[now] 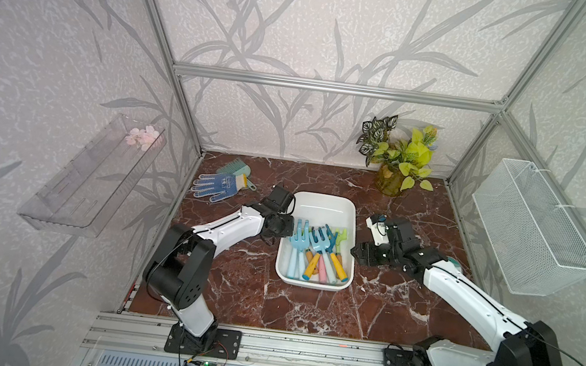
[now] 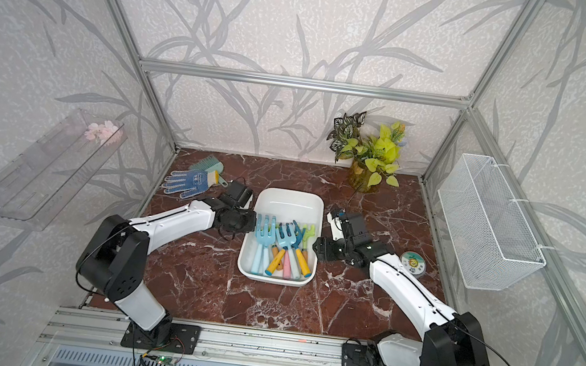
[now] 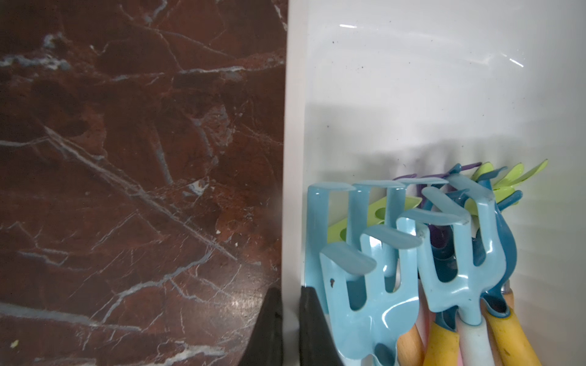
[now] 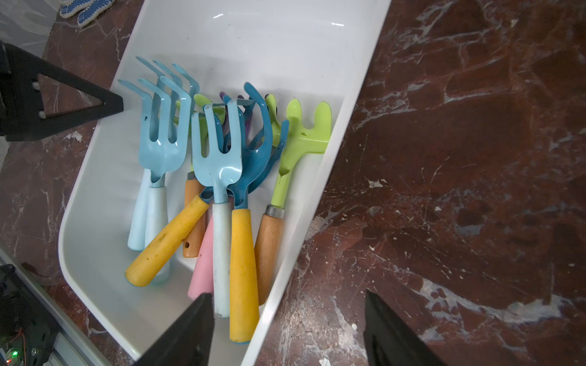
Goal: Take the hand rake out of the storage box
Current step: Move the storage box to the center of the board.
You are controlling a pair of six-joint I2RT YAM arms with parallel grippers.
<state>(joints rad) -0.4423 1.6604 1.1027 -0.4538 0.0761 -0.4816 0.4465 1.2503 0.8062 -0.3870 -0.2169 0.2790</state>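
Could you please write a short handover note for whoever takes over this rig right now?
Left gripper: shut on the left wall of the box, one finger on either side.
Right gripper: open and empty, straddling the right wall, one finger inside above the rakes.
The rakes all lie piled in the box, heads toward the far end.
Done: box steadied.
Left: grip one rake with the right gripper and lift it out.

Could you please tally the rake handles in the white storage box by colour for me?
Pale blue or white handles: 3
Yellow handles: 2
Wooden handles: 2
Pink handle: 1
Total visible in the storage box: 8
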